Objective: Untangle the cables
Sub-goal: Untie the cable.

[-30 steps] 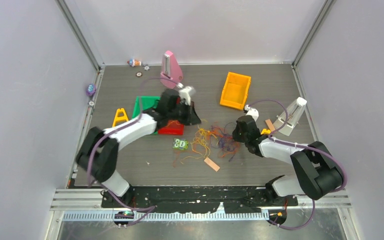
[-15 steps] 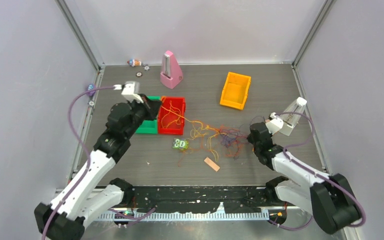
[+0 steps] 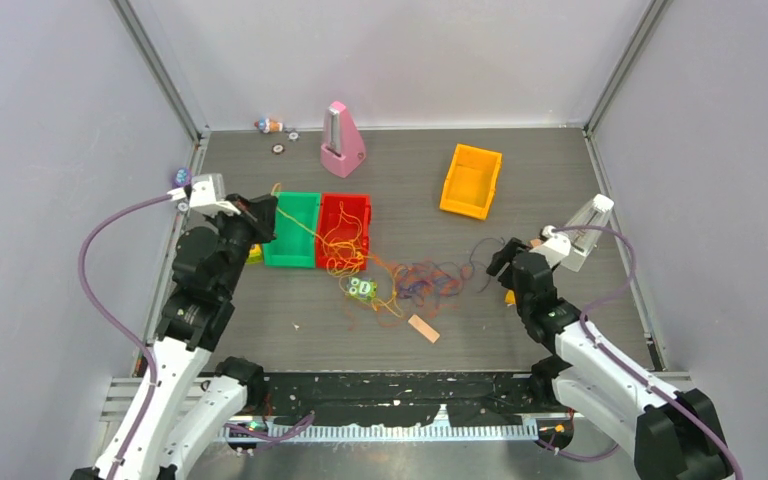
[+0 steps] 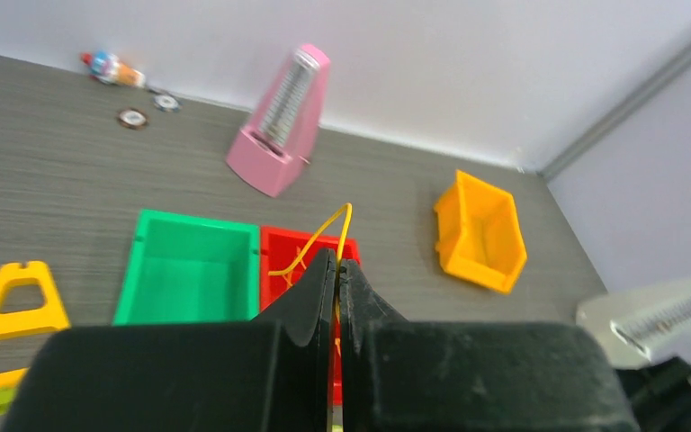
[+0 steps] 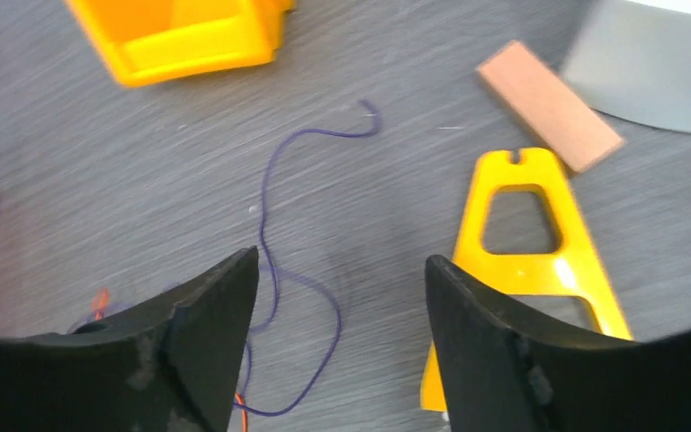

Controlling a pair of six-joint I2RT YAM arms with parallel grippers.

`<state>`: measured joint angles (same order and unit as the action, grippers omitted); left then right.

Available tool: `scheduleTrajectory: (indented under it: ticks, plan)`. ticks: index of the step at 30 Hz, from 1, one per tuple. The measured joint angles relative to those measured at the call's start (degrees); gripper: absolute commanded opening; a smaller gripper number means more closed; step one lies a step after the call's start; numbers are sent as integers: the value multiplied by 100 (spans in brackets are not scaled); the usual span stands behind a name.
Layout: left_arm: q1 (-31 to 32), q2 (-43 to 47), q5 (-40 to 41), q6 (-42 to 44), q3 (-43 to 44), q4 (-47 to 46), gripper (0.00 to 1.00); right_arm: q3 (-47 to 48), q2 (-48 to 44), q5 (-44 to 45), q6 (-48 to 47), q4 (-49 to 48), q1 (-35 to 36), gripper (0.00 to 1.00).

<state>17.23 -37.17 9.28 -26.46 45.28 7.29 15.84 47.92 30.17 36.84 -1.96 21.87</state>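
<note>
Left pincer [image 3: 263, 212], seen from above, is squeezed tight on one yellow strand [image 3: 305, 230]. That strand runs from the pincer across the green bin [image 3: 290, 197] and into the red bin [image 3: 346, 199] beside it. The rest of the cables [image 3: 425, 280] lie in a loose heap on the table [image 3: 290, 330], between the red bin and the right pincer [image 3: 498, 258]. Some orange bits hang over the red bin's near wall. A little green toy [image 3: 362, 289] sits at the heap's left edge, and a tan block [image 3: 423, 328] lies near it. The right pincer is open and holds nothing.

From the left wrist, the left pincer [image 4: 337, 265] has its two jaws pressed together, with the yellow strand [image 4: 335, 227] sticking up out of the tip in a curve. Past it are the green bin [image 4: 193, 225], the red bin [image 4: 279, 238], a pink metronome [image 4: 283, 121] and an orange bin [image 4: 481, 232].

From the right wrist, the right pincer [image 5: 342, 261] is spread wide over the table. A thin purple strand [image 5: 270, 202] lies wiggly on the table between the jaws, not touching either one. A yellow frame [image 5: 522, 261] lies just beside the right jaw.
</note>
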Motion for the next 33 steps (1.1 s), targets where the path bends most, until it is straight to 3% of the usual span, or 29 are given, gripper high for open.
scheduleTrajectory:
  ticks: [1,5,8,10,15,18,24,30,32,33]
  plan:
    - [0,-72,-188,-7,0,-7,0,4,-39,-269,-188,-76,0,86]
    - [0,-372,-920,-15,7,-13,0,92,-79,-1510,-811,-323,4,88]
    - [-2,-573,-1333,-22,26,7,0,350,203,-2529,-1180,-455,94,90]
    - [-2,-678,-1582,-35,85,7,0,592,599,-3230,-1471,-684,363,96]
    - [31,-1145,-2516,-118,511,-61,0,1016,1370,-3853,-1963,-1058,1554,95]
    - [372,-1523,-2988,-120,920,-92,0,1305,1755,-4105,-2214,-1399,2026,95]
    - [1419,-2218,-3497,0,1805,-76,0,1661,2149,-4610,-2483,-2389,2151,95]
    - [1582,-2514,-3733,-59,1917,-127,0,1912,2726,-4865,-2573,-3106,2249,98]
    - [1582,-2612,-3779,-76,1923,-140,0,1937,2887,-5003,-2575,-3289,2271,83]
    - [1582,-2664,-3786,-85,1934,-131,0,1939,2940,-5053,-2579,-3357,2277,56]
